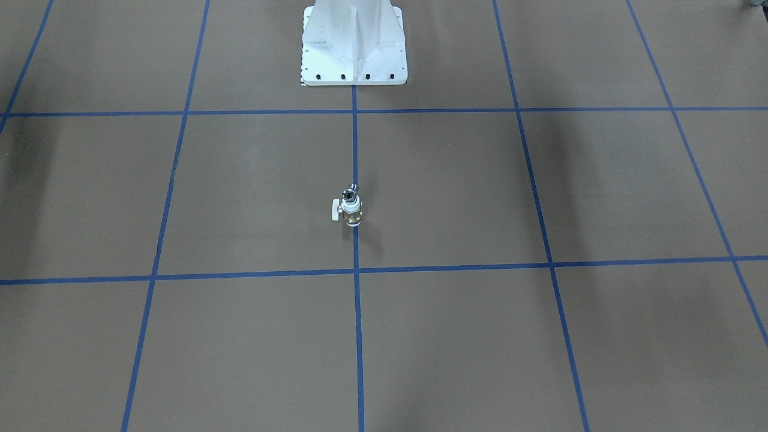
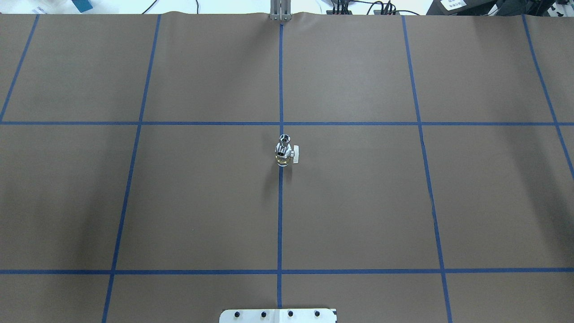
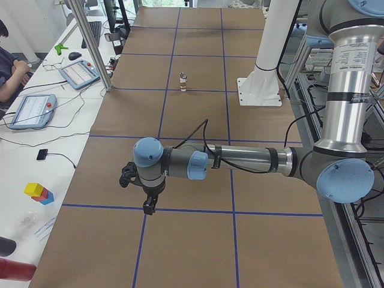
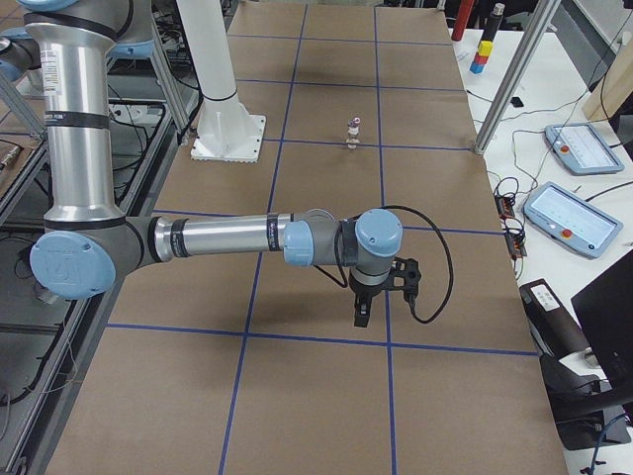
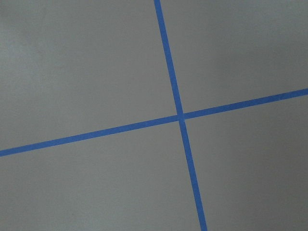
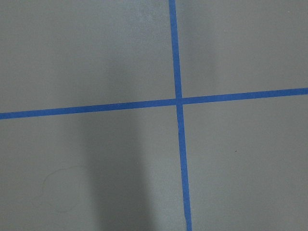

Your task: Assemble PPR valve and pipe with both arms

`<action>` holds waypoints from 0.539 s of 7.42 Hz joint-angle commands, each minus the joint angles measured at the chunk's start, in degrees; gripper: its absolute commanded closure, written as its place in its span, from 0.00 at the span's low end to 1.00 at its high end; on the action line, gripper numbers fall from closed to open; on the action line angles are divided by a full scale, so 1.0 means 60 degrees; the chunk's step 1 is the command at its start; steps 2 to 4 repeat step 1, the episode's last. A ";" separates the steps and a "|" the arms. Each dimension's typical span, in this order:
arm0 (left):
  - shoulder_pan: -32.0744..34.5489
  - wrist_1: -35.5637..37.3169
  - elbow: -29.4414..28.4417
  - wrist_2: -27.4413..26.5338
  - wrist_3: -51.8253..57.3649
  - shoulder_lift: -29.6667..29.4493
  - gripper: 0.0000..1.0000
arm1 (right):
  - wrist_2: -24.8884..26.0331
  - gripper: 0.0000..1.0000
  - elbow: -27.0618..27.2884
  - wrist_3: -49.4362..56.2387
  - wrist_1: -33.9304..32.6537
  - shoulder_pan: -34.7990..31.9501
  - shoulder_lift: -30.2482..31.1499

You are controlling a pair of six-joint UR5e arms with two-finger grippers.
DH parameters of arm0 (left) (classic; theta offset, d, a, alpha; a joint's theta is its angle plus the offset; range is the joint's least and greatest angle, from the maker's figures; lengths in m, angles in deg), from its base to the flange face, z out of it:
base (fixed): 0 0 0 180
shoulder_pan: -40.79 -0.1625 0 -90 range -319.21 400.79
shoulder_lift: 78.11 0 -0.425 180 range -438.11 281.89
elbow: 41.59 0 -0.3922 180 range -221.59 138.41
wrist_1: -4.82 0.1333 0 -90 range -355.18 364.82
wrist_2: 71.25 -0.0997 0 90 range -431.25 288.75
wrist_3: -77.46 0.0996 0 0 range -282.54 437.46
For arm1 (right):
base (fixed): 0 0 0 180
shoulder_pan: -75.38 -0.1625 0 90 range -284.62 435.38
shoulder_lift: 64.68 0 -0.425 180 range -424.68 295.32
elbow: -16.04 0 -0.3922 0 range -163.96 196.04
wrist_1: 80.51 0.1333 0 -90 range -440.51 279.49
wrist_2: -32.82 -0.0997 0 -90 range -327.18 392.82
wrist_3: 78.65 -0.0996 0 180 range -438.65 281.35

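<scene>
The PPR valve [image 1: 351, 212] stands upright on the blue centre tape line in the middle of the table, its white handle tab sticking out sideways. The silver pipe [image 1: 349, 193] sits on top of it, dark round end up. From overhead the valve [image 2: 284, 157] and pipe [image 2: 284, 140] look joined as one piece. Both arms are far from it, near the table's ends. The left gripper [image 3: 147, 206] and right gripper [image 4: 360, 314] each hang well above the paper, and I cannot tell whether they are open or shut. Both wrist views show only brown paper and tape crossings.
The white bolted pedestal [image 1: 354, 42] stands at the robot's side of the table. A side bench carries tablets [image 3: 30, 111], cables and coloured blocks [image 3: 38, 192], with a seated person [image 3: 9, 72] beside it. The bench with tablets [image 4: 569, 218] lies at the table's operator side.
</scene>
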 commanded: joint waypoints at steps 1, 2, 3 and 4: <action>0.0000 0.0001 -0.0008 0.0000 0.0000 0.0000 0.00 | -0.0013 0.00 0.0000 0.0003 0.0000 0.0000 -0.0011; 0.0000 0.0001 -0.0008 0.0000 0.0000 0.0000 0.00 | -0.0013 0.00 0.0000 0.0003 0.0000 0.0000 -0.0011; 0.0000 0.0001 -0.0008 0.0000 0.0000 0.0000 0.00 | -0.0013 0.00 0.0000 0.0003 0.0000 0.0000 -0.0011; 0.0000 0.0001 -0.0008 0.0000 0.0000 0.0000 0.00 | -0.0013 0.00 0.0000 0.0003 0.0000 0.0000 -0.0011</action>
